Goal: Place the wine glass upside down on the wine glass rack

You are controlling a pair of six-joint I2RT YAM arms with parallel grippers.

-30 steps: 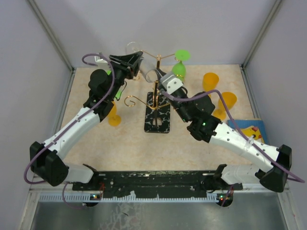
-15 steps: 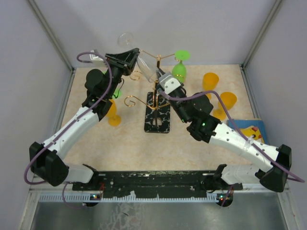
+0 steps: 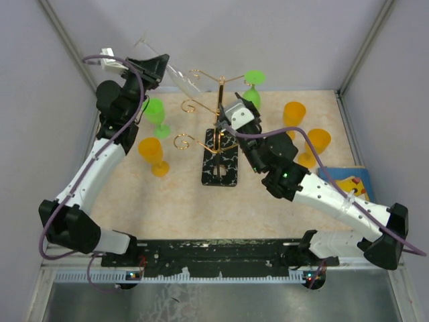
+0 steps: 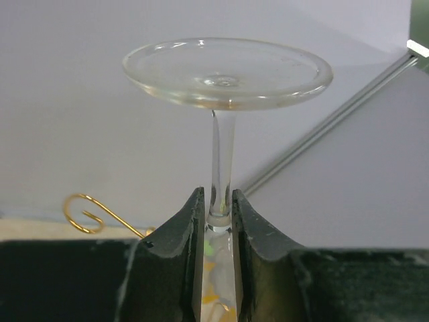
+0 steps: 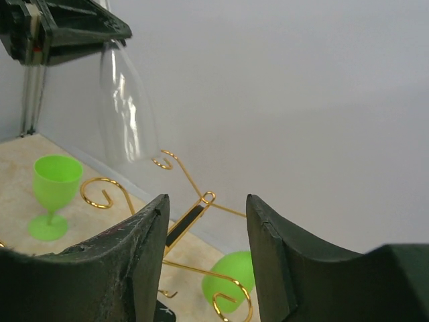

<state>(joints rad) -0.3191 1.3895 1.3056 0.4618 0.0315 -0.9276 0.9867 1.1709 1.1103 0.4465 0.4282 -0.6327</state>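
My left gripper (image 4: 218,201) clamped the wine glass (image 4: 226,72) by its stem, foot up, near the wine glass rack (image 3: 220,166); my right gripper (image 5: 205,204) stood open and empty.

Lighting: bright, even, diffuse; no single source evident, no harsh glare.
Faint soft shadows only on the beige speckled tabletop (image 3: 181,201). Small pale highlights on the clear stemmed wine glass (image 4: 224,74). Wrist views slightly soft close to the lens; top view sharp.
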